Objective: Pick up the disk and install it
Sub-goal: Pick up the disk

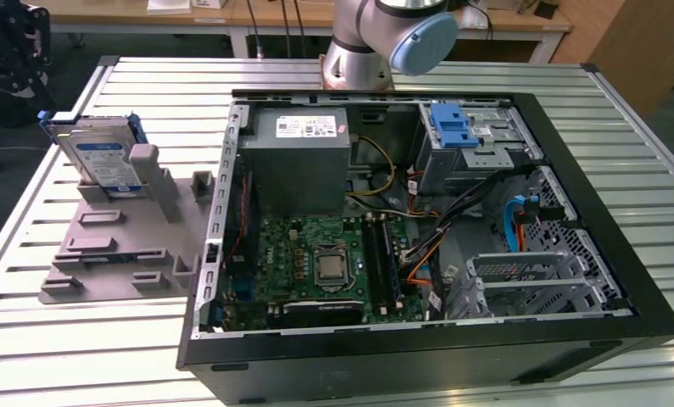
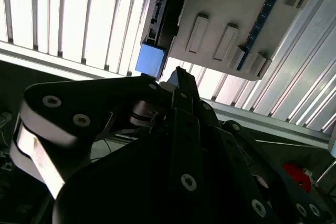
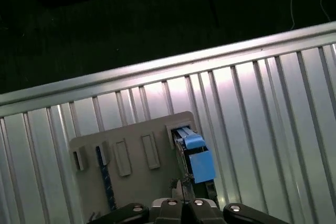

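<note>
Though apart, disk (image 3: 196,160) below gripper (image 3: 178,195).

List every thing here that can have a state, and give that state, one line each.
disk: standing on edge in the grey holder, not picked up.
grey holder: on the table, carrying the disk.
computer case: lying flat, open side up.
end effector: above the holder, holding nothing.

At twelve o'clock in the exterior view, a silver-grey arm (image 1: 353,51) with a round pale-blue joint cap (image 1: 423,42); the black gripper (image 2: 177,85) carries silver screws (image 2: 188,182).
</note>
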